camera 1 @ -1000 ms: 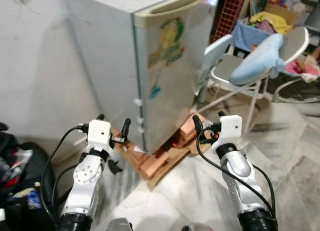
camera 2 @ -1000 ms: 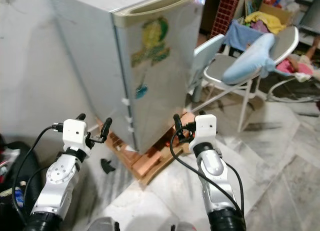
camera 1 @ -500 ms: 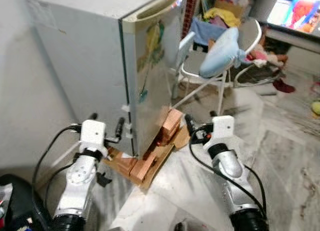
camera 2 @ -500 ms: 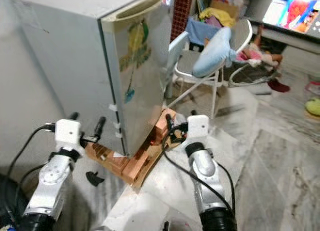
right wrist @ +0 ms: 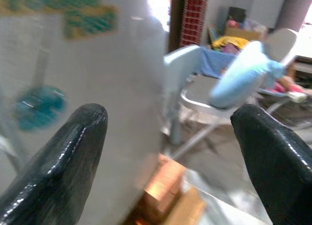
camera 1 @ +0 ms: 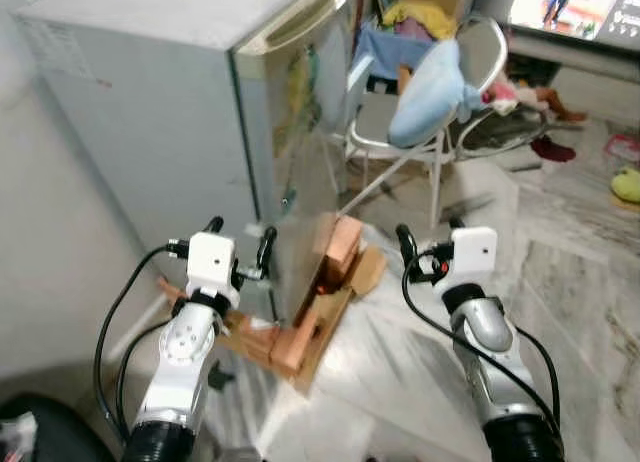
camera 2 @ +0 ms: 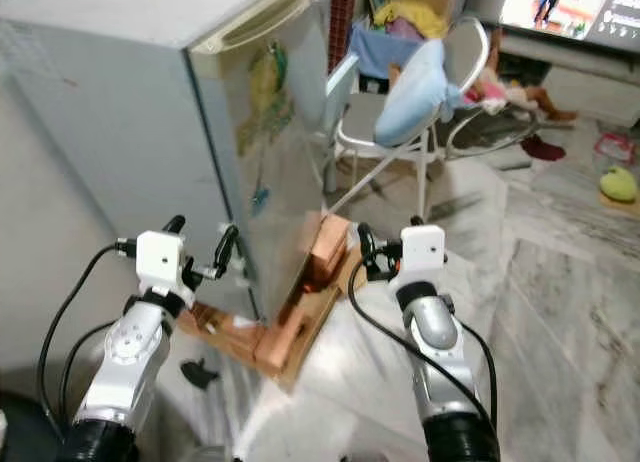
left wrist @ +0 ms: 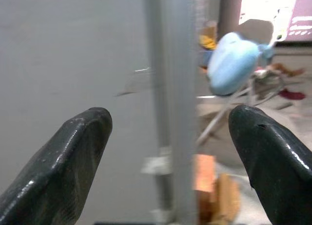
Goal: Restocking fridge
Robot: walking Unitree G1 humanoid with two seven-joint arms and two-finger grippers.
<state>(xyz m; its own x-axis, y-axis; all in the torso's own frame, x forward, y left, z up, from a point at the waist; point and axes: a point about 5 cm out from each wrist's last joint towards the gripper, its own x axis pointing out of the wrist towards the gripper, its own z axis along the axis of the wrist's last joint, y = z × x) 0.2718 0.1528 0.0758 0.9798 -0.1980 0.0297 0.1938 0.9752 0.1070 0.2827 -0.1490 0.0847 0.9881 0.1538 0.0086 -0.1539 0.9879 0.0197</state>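
A small grey fridge (camera 1: 180,112) stands ahead on bricks (camera 1: 335,252), its door shut and stuck with yellow and green stickers (camera 1: 298,87). My left gripper (camera 1: 240,244) is open and empty, held up just short of the fridge's near corner; the left wrist view looks between its fingers (left wrist: 68,157) at the corner edge (left wrist: 168,113). My right gripper (camera 1: 428,240) is open and empty too, out in front of the door side, with its fingers (right wrist: 63,157) framing the door's far edge and the chair beyond.
A folding chair (camera 1: 420,112) with a pale blue cushion (camera 1: 425,92) stands right of the fridge. Clutter and a lit screen (camera 1: 575,7) lie behind it. Marble floor (camera 1: 580,282) opens to the right. A wall (camera 1: 50,232) closes the left side.
The camera has swung and moved closer, so the fridge corner now sits right before my left gripper. Both grippers stay open and raised.
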